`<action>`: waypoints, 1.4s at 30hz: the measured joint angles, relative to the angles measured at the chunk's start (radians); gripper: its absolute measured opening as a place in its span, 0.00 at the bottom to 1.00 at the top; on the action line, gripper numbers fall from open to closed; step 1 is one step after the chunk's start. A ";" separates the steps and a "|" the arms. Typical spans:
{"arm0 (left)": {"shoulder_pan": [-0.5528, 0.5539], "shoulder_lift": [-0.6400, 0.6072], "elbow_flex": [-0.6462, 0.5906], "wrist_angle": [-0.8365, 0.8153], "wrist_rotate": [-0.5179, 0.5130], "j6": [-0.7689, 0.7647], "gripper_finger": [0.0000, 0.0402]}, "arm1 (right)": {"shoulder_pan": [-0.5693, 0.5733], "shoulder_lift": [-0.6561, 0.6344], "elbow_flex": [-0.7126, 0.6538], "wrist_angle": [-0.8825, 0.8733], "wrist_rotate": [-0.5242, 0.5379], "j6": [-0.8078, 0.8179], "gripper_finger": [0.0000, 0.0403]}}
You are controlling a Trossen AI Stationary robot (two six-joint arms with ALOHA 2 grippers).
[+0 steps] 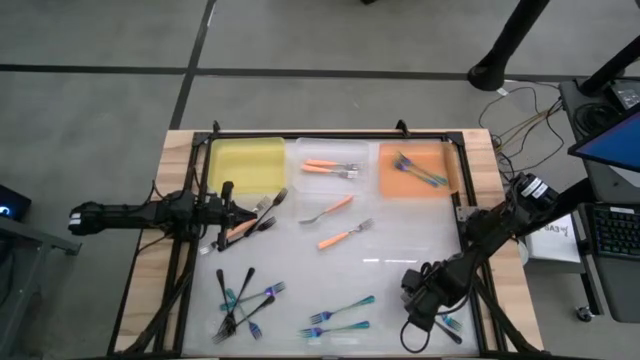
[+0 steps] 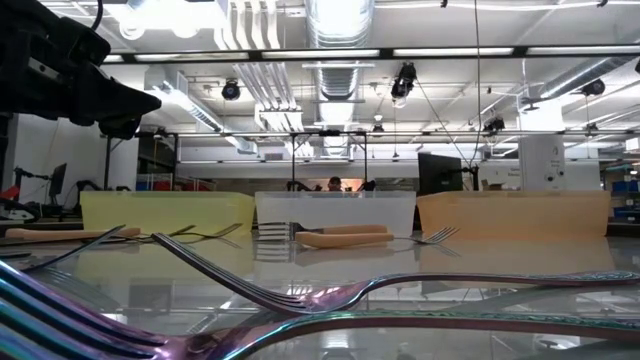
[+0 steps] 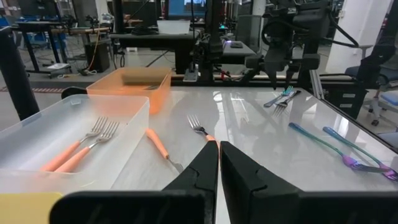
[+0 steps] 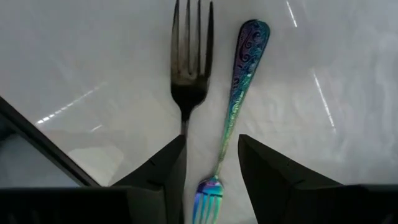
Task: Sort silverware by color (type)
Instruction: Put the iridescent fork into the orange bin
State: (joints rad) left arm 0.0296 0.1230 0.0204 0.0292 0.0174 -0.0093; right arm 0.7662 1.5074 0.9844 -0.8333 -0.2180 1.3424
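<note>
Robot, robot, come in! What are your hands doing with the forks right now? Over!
Left gripper shut and empty, near yellow bin. Right gripper open, straddling teal fork. Dark fork lies close alongside.

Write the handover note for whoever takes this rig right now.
Right gripper: open, low over the table's near right corner, straddling a teal-blue fork beside a dark fork; nothing held.
Left gripper: shut, parked at the left by the yellow bin.
Done: two orange forks in the clear middle bin; teal-blue forks in the orange bin.
Left: yellow bin looks empty. Loose on the table: orange forks mid-table, a black and teal-blue cluster near left, two teal-blue forks near centre.
</note>
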 joint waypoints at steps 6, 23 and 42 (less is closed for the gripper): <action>0.000 0.000 0.000 0.000 0.000 0.000 0.00 | 0.000 0.000 0.000 0.017 -0.010 0.026 0.33; 0.000 0.000 0.000 0.000 0.000 0.000 0.00 | -0.014 -0.015 -0.090 -0.007 -0.004 -0.024 0.33; 0.000 0.000 0.000 0.000 0.000 0.000 0.00 | -0.005 -0.013 -0.138 0.092 -0.004 0.216 0.30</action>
State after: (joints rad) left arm 0.0296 0.1230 0.0204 0.0289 0.0170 -0.0094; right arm 0.7609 1.4944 0.8463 -0.7412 -0.2222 1.5579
